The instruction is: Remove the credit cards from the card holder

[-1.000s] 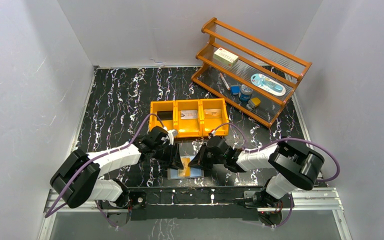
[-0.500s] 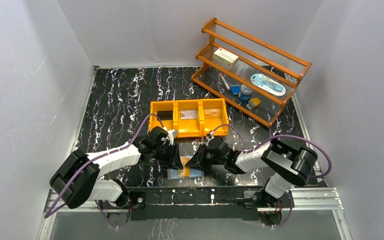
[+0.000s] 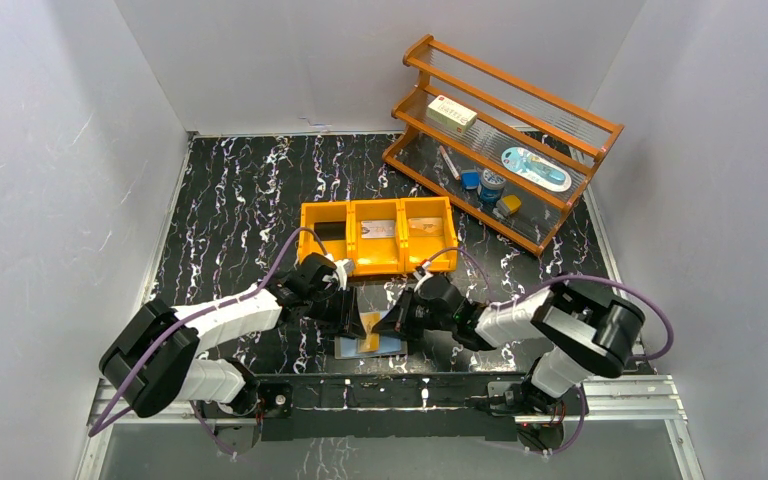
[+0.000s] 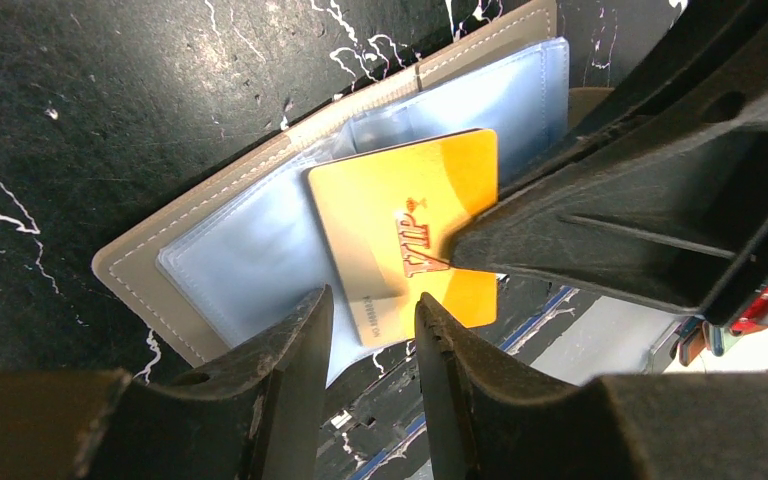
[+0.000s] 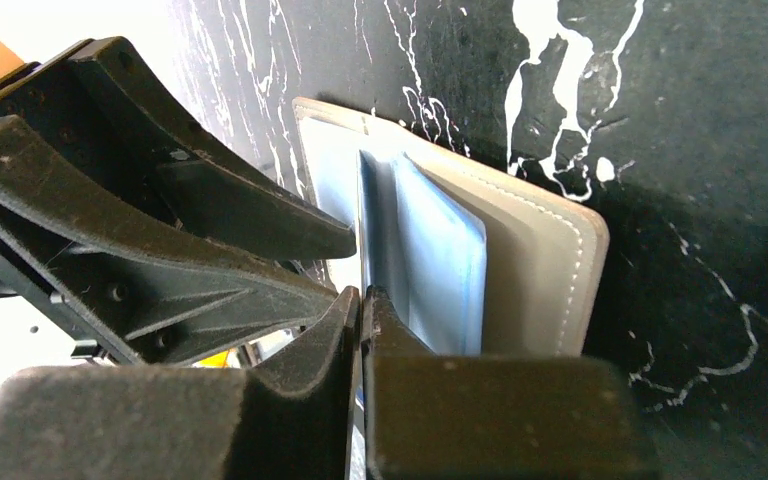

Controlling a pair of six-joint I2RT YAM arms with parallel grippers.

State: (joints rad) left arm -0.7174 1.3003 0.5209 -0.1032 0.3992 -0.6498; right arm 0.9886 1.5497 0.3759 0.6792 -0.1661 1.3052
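The card holder [image 4: 222, 262] lies open near the table's front edge [image 3: 345, 346], grey cover down and pale blue lining up. A tan-orange credit card [image 4: 390, 215] with "VIP" print is in full view over the lining. My right gripper [image 5: 360, 296] is shut on that card's edge, and its fingers [image 4: 580, 225] reach in from the right. My left gripper [image 4: 372, 302] stands open just over the holder's near edge, with nothing gripped between its fingers. In the right wrist view the holder's far leaf [image 5: 535, 265] stands tilted up.
An orange three-compartment bin [image 3: 377, 260] stands just behind both grippers, with a card lying in each compartment. A wooden rack [image 3: 505, 140] with a cream box and small items is at the back right. White walls close in the left, right and back.
My right gripper opened briefly, then shut on the orange card's edge, and its arm shifted slightly. The left gripper and the holder stayed where they were.
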